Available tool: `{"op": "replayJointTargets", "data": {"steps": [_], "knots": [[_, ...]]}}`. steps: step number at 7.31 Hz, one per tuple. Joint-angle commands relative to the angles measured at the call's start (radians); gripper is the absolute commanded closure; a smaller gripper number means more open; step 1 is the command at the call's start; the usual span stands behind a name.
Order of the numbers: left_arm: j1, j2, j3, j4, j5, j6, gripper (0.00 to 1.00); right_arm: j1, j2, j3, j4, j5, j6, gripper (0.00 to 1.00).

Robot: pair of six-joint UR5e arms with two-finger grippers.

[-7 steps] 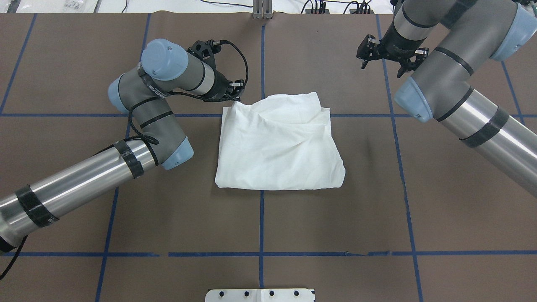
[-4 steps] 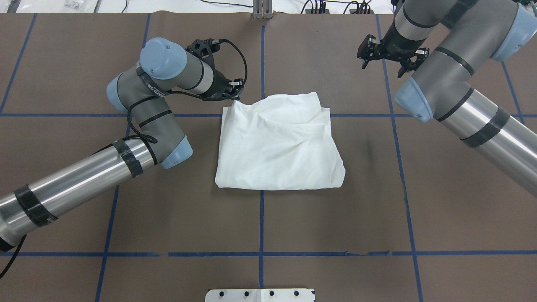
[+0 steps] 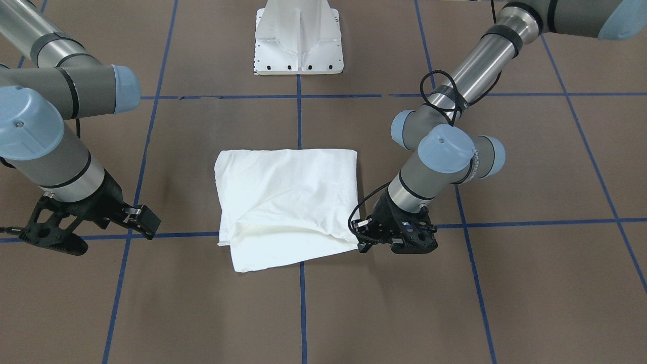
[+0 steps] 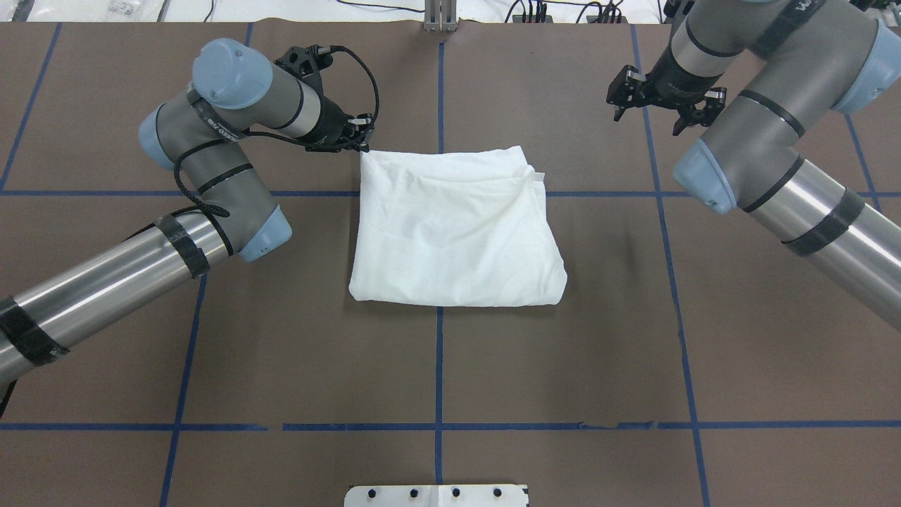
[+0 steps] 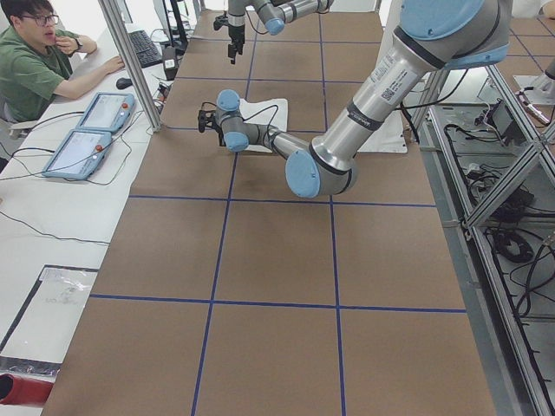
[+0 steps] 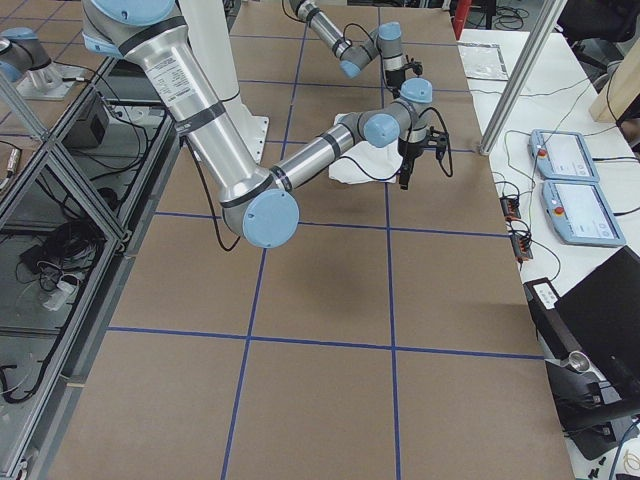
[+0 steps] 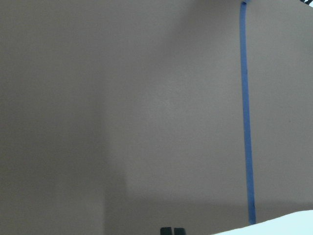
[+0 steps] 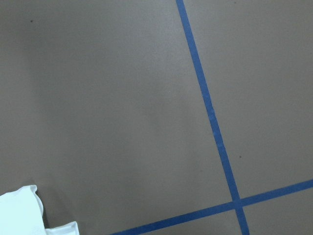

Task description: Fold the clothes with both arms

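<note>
Exterior front-facing view: the white long-sleeved T-shirt (image 3: 288, 197), folded into a rough rectangle and showing only plain white cloth, is lying at the middle of the brown table covering (image 3: 530, 283), which blue tape lines (image 3: 302, 313) are dividing into squares. At the shirt's corner on the view's right, the left gripper (image 3: 360, 237) is lying low and pinching that corner between its fingertips. On the view's left, the right gripper (image 3: 145, 222) is hanging well apart from the shirt and holding nothing; how far it is standing open cannot be told. A white pedestal base (image 3: 298, 45) is standing at the top edge.

Overhead exterior view: the left arm (image 4: 105, 289) is reaching to the shirt's far left corner. Lettering on its wrist band is showing but is too small to read. The right arm (image 4: 866, 250) is reaching over bare covering, far to the shirt's right.

Exterior left view: a person (image 5: 35, 61) in a green top is sitting at a white bench (image 5: 52, 225) bearing two control tablets (image 5: 106, 111) and a keyboard (image 5: 143, 48).

Exterior right view: the same bench is running along the table's edge on the view's right, behind an aluminium post (image 6: 520, 70).

Left wrist-mounted view: two dark fingertips (image 7: 167, 230) are showing pressed side by side at the bottom edge, with white cloth just beside them.

Right wrist-mounted view: crossing tape lines are showing on the covering, with the shirt's edge in the bottom left corner
</note>
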Motion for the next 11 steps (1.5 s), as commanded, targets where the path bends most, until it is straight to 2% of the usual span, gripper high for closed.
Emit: {"op": "replayJointTargets", "data": {"steps": [1,2,3,4,6,8,10,11], "knots": [[-0.010,0.010,0.002,0.001,-0.002,0.038,1.00,0.000,-0.016,-0.002,0.012,0.000,-0.004,0.00],[-0.010,0.013,0.002,0.001,-0.002,0.049,1.00,0.002,-0.018,-0.002,0.012,0.000,-0.016,0.00],[-0.034,0.016,0.000,0.001,-0.006,0.066,0.12,0.003,-0.022,-0.002,0.012,0.002,-0.039,0.00],[-0.054,0.047,-0.015,0.002,-0.010,0.068,0.00,0.023,-0.026,-0.002,0.009,0.008,-0.084,0.00],[-0.157,0.181,-0.123,0.009,-0.135,0.229,0.00,0.096,-0.074,-0.002,0.009,0.064,-0.230,0.00],[-0.261,0.356,-0.280,0.013,-0.178,0.369,0.00,0.200,-0.159,-0.003,0.008,0.107,-0.441,0.00],[-0.375,0.606,-0.442,0.016,-0.194,0.497,0.00,0.317,-0.264,-0.011,-0.001,0.149,-0.725,0.00],[-0.418,0.700,-0.481,0.016,-0.192,0.585,0.00,0.366,-0.320,-0.011,0.000,0.161,-0.816,0.00]]}}
